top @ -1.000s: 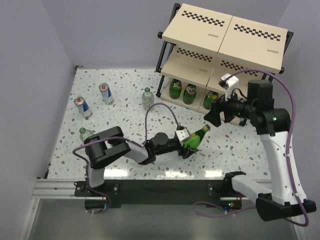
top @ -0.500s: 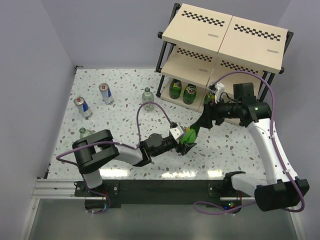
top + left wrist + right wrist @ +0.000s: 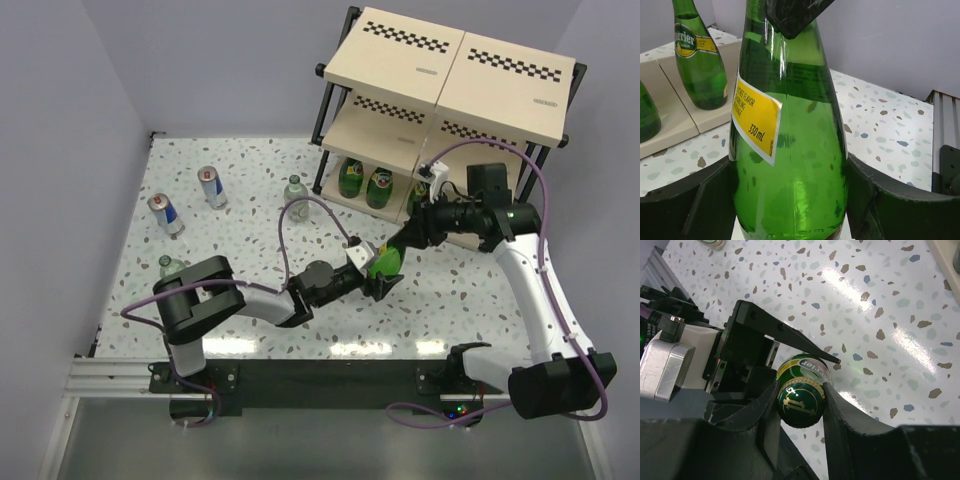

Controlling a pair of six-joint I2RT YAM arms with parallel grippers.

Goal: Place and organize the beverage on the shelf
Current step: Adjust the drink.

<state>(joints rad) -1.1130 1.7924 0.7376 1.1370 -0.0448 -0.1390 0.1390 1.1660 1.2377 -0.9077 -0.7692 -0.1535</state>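
Observation:
A green glass bottle (image 3: 383,262) with a yellow label (image 3: 756,122) is held at mid-table by both arms. My left gripper (image 3: 378,276) is shut on its wide body (image 3: 790,170), one finger on each side. My right gripper (image 3: 404,242) is shut on the gold-printed cap (image 3: 801,401) and neck. Three more green bottles (image 3: 351,178) (image 3: 380,187) (image 3: 415,200) stand on the bottom board of the shelf (image 3: 455,65). On the table's left side stand two blue-and-silver cans (image 3: 210,186) (image 3: 166,213) and two clear bottles (image 3: 295,195) (image 3: 172,268).
The shelf's black frame post (image 3: 326,130) and its beige bottom board (image 3: 670,112) lie just beyond the held bottle. The left arm's cable (image 3: 300,215) loops over the table. A metal rail (image 3: 120,372) runs along the near edge.
My right gripper has swung in from the right and shut on the bottle's cap. The left gripper has shifted the bottle slightly toward the shelf.

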